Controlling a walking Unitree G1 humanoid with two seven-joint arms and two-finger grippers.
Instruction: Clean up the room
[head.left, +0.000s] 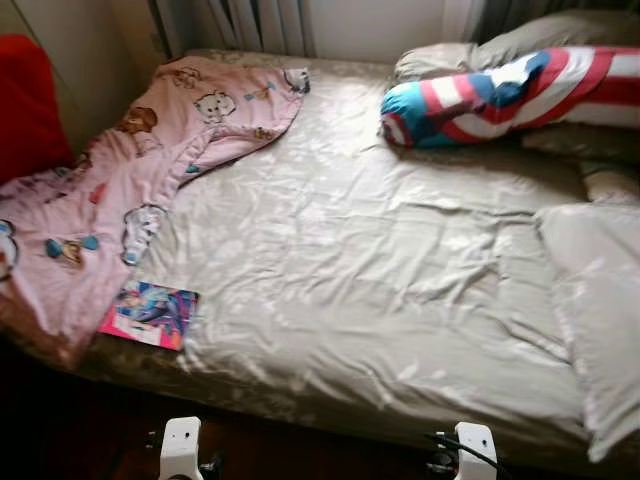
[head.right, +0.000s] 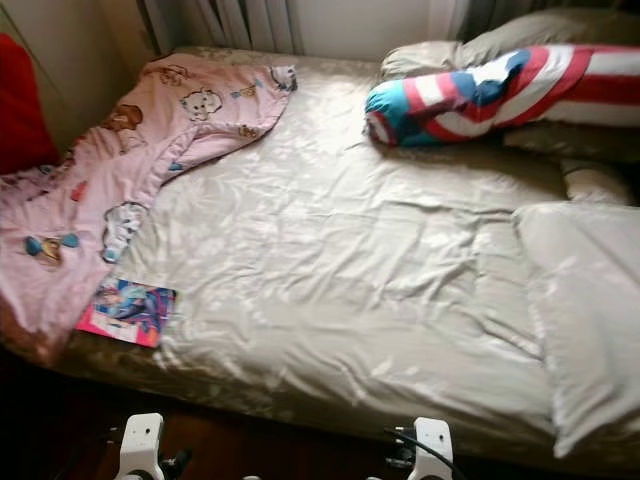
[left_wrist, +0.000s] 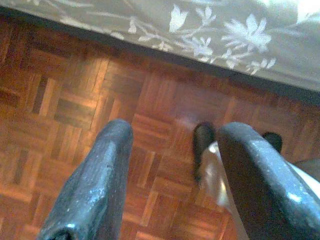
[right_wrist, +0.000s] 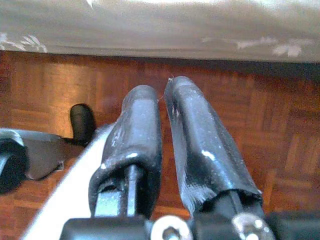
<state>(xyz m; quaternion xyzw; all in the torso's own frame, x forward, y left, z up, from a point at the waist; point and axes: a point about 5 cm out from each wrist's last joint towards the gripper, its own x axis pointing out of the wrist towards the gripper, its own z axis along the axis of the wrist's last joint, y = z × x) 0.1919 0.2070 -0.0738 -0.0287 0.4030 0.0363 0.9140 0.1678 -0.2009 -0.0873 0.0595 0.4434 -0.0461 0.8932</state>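
Bed (head.left: 380, 280) with book (head.left: 150, 313), blanket (head.left: 120, 190)

Beige-sheeted bed (head.left: 380, 290), parquet floor (left_wrist: 75, 100)

One blanket (head.left: 120, 190), one book (head.left: 150, 314), four pillows (head.left: 600, 320).

A curtain (head.left: 250, 22) hangs behind the bed's far edge. Something red (head.left: 25, 100) stands beside the bed's left edge. Parquet floor (left_wrist: 75, 115) runs along its near edge.
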